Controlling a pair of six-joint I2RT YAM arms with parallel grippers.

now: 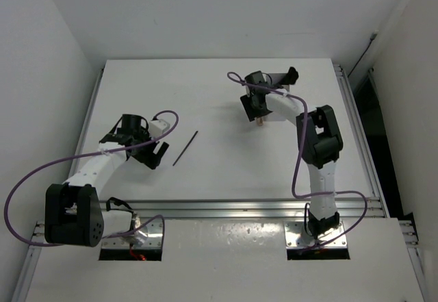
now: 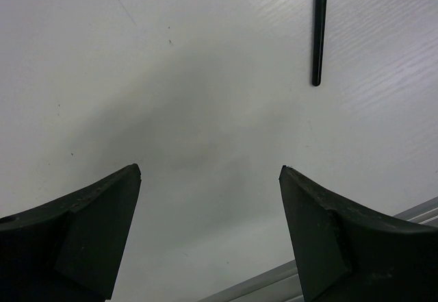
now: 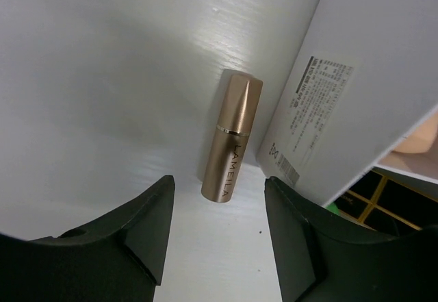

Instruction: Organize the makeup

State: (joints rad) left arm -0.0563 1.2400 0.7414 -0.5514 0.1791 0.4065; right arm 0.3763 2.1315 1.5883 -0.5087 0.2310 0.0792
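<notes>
A gold tube (image 3: 231,137) marked LAMEILA lies on the white table, its near end level with the tips of my right gripper (image 3: 217,180). That gripper is open and its fingers are clear of the tube. From above, the right gripper (image 1: 259,116) points down at the tube (image 1: 261,121) at the table's far middle. A thin black stick (image 1: 185,148) lies alone near the centre. My left gripper (image 1: 159,155) hovers just left of it, open and empty (image 2: 209,170). In the left wrist view the stick (image 2: 318,28) is at the upper right.
A white box (image 3: 342,76) with a printed label stands close to the right of the gold tube. At its lower corner a bit of green (image 3: 332,208) and a black-and-gold thing (image 3: 373,192) show. An aluminium rail (image 1: 239,209) runs along the table's near edge.
</notes>
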